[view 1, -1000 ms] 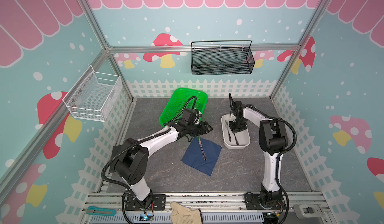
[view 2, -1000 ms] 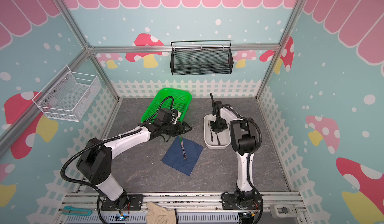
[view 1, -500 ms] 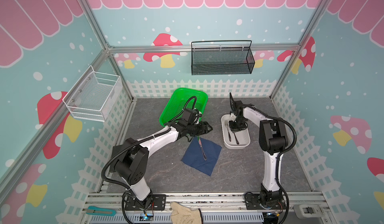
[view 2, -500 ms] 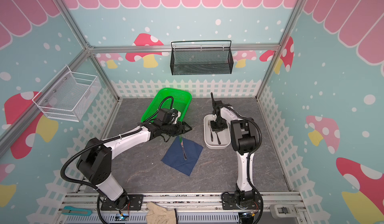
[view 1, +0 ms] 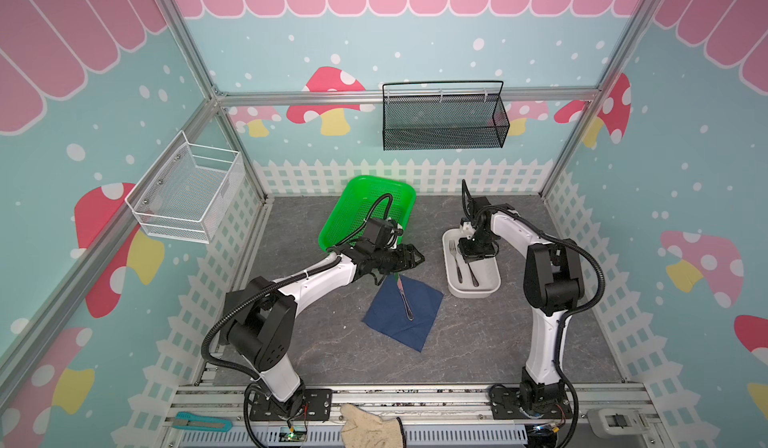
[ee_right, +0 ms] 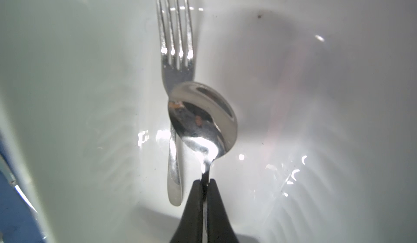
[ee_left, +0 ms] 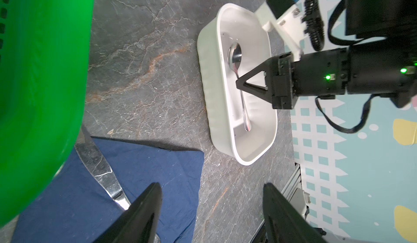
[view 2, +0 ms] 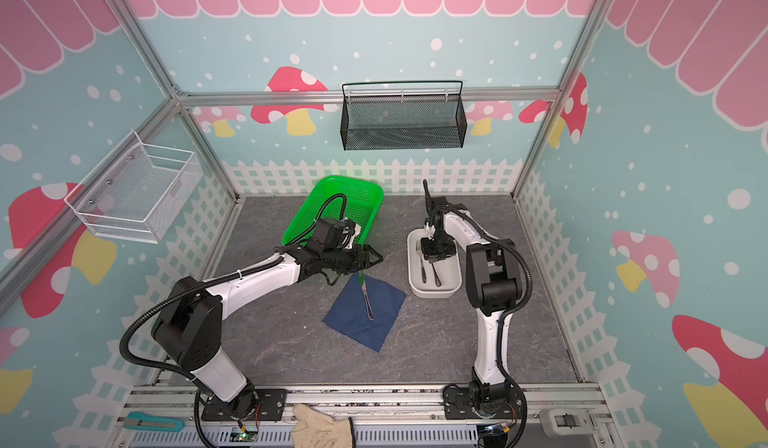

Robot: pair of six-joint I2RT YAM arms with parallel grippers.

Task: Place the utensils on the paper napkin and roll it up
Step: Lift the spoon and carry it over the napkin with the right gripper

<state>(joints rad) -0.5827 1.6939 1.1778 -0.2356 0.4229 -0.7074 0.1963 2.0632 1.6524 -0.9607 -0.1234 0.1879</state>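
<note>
Right pincer (ee_right: pixel 205 182) is clamped on the spoon (ee_right: pixel 203 118) inside the white tray (ee_right: pixel 67 95); left pincer (ee_left: pixel 211 185) gapes empty near the navy napkin (ee_left: pixel 146 163).

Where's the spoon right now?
In a top view the spoon is inside the white tray on the right side, next to the fork, with the right arm's jaws shut on its handle.
</note>
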